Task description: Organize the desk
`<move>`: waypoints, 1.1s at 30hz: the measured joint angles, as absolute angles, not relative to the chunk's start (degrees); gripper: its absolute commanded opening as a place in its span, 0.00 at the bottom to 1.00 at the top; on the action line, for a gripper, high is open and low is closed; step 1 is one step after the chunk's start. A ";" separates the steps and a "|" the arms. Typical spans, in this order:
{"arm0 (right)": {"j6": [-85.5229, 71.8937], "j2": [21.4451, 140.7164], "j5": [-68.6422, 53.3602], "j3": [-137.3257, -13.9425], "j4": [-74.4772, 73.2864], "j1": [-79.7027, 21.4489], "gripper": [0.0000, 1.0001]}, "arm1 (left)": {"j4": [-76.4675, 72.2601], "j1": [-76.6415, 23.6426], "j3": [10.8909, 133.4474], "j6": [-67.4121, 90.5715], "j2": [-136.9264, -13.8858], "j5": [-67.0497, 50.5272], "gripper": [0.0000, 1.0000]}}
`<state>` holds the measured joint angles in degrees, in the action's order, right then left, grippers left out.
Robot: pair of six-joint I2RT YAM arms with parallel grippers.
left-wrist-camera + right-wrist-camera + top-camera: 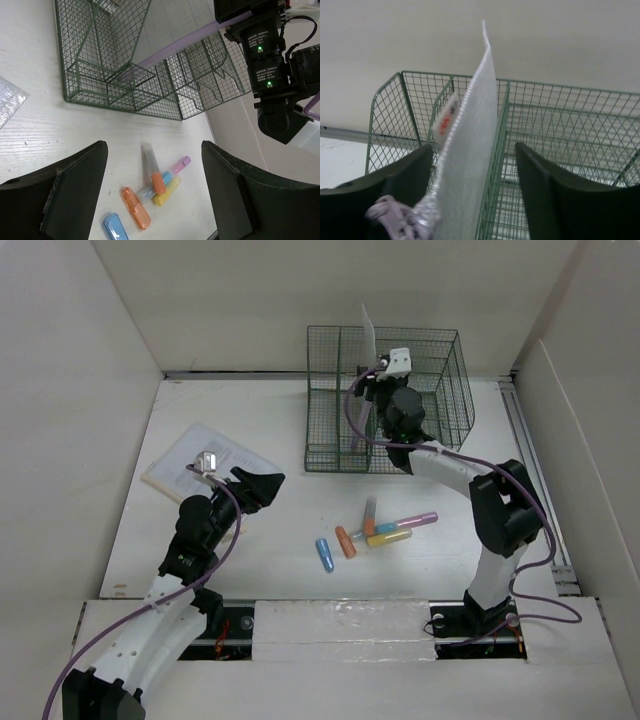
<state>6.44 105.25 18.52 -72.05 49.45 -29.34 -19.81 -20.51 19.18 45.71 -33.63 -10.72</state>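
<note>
- Over the far basket [450,390], right gripper [473,146] fingers [395,175] stand apart around an upright white sheet [470,115]; the basket's wire dividers hold it up.
- Left gripper [154,145], likewise apart, hangs over the desk [280,530] beneath.

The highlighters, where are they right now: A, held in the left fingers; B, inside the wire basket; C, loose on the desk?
C: the highlighters lie clustered on the desk, out in front of the wire basket.
</note>
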 measured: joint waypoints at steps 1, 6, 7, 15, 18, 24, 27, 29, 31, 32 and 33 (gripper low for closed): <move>6.15 105.01 18.92 -72.07 48.49 -29.34 0.79 | -19.59 -20.51 19.18 45.71 -33.56 -10.50 0.71; 4.38 101.43 20.08 -72.31 42.09 -29.23 1.00 | -17.17 -20.51 19.73 45.71 -33.63 -9.32 0.69; 3.90 99.94 20.18 -72.31 40.58 -29.23 1.00 | -16.49 -20.51 20.03 45.74 -33.74 -8.82 0.65; -1.50 83.59 18.28 -72.25 31.86 -28.40 1.00 | -4.64 -20.53 27.64 48.21 -39.99 4.75 0.57; -3.64 78.24 16.49 -71.16 29.39 -27.40 1.00 | 3.70 -20.53 32.53 51.94 -44.31 13.50 0.61; -8.60 71.77 11.44 -63.75 26.50 -25.69 1.00 | 15.20 -18.81 34.63 60.01 -51.07 26.46 0.66; -10.39 71.20 8.67 -61.08 24.93 -24.88 1.00 | 16.12 -14.46 33.30 62.19 -54.54 27.11 0.65; -11.29 71.16 6.44 -59.79 24.10 -24.29 1.00 | 16.16 -10.92 32.32 62.94 -56.90 27.51 0.65; -12.10 71.16 4.62 -59.07 23.35 -23.79 1.00 | 16.10 -8.27 31.92 63.61 -59.24 28.18 0.65; -12.40 71.13 3.64 -59.02 22.96 -23.53 1.00 | 16.05 -7.55 31.92 63.96 -60.58 28.38 0.65; -12.71 71.13 2.79 -59.00 22.81 -23.29 1.00 | 15.88 -7.22 31.92 64.27 -61.98 28.38 0.65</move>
